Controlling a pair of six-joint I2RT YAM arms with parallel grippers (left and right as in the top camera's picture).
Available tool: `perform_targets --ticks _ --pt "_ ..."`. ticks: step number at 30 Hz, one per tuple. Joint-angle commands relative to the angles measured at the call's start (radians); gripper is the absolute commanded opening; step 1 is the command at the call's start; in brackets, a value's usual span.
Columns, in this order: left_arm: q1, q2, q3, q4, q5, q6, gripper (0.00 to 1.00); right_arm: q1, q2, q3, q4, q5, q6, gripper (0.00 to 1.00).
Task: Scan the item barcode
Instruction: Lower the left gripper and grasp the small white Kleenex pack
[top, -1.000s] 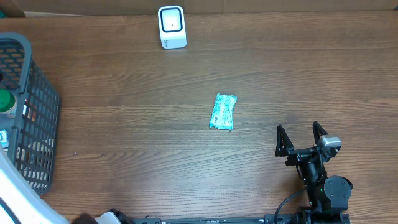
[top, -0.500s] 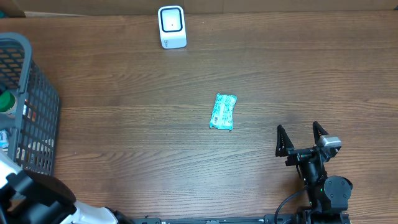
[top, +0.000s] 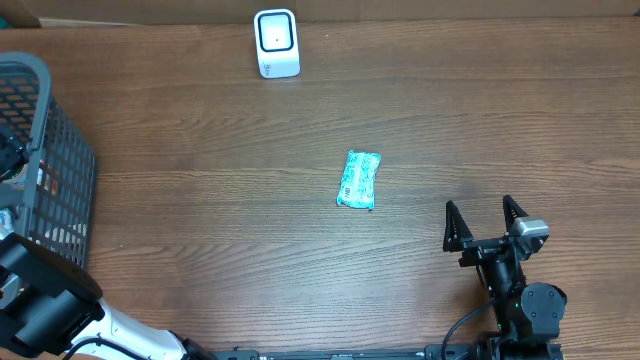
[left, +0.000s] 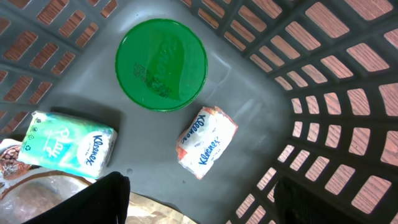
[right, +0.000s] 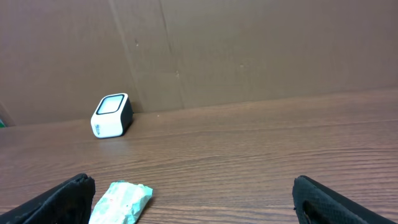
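Teal packet (top: 359, 180) lies flat near the middle of the wooden table (top: 200, 220), touched by neither arm. From above, you see it ahead of and to the left of the right gripper (top: 487, 225), apart from it. That gripper's two fingers (top: 452, 228) stand spread wide with nothing between them. In the right wrist view the packet (right: 121, 202) sits low in the picture, just inside the left-hand finger (right: 65, 199).

Its long axis runs from the near edge toward the far edge, with the far end tipped slightly to the right. That end points to the right of the white scanner (top: 277, 43), which stands upright at the far edge against a cardboard wall (right: 249, 50).

Bare wood surrounds the packet on every side, up to the scanner and across to the grey basket (top: 55, 170) at the left edge.

Your left gripper (left: 202, 186) hangs inside that basket, fingers (left: 106, 199) wide and holding nothing, above a green lid (left: 161, 64), a teal tissue pack (left: 68, 147) and a white tissue pack (left: 206, 142).
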Motion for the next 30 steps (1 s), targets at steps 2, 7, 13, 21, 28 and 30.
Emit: perform_targets --ticks 2,7,13,21,28,30 --pt "0.000 0.020 -0.005 0.001 0.017 0.034 0.78 0.006 -0.008 -0.011 0.005 0.005 0.000 1.00" --pt "0.000 0.023 -0.015 0.005 0.017 0.044 0.79 0.006 -0.008 -0.011 0.005 0.005 0.000 1.00" --pt "0.000 0.023 -0.015 0.005 0.017 0.046 0.81 0.006 -0.008 -0.011 0.005 0.005 0.000 1.00" --pt "0.000 0.023 -0.034 0.015 0.017 0.076 0.81 0.006 -0.008 -0.011 0.005 0.005 0.000 1.00" --pt "0.000 0.023 -0.104 0.063 0.002 0.079 0.82 0.006 -0.008 -0.011 0.005 0.005 0.000 1.00" --pt "0.000 0.023 -0.106 0.069 -0.002 0.081 0.82 0.006 -0.008 -0.011 0.005 0.005 0.000 1.00"
